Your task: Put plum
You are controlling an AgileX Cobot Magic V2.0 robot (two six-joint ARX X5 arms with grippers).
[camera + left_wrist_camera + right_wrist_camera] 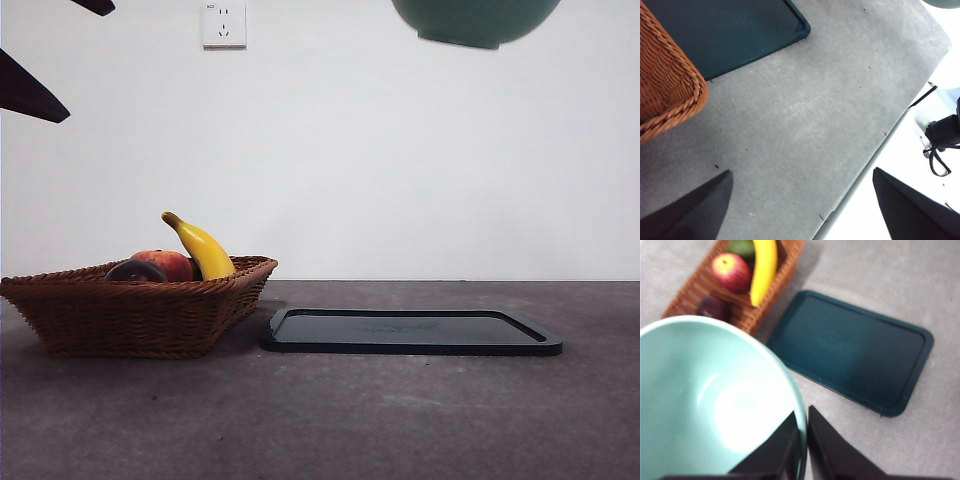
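The plum [714,307], dark maroon and round, lies in the wicker basket [690,290] next to a red apple [731,272] and a banana [764,267]. From the front only its dark top [135,270] peeks over the basket rim [130,300]. My right gripper [802,415] is shut on the rim of a mint-green bowl [710,400], which hangs high above the table [475,20]. My left gripper [800,210] is open and holds nothing, above bare table near the basket's corner [670,85].
A dark teal tray [410,330] lies flat beside the basket, also seen as the tray [855,350] below the bowl. A green fruit [742,247] sits at the basket's far end. The table edge [875,150] runs close to the left gripper.
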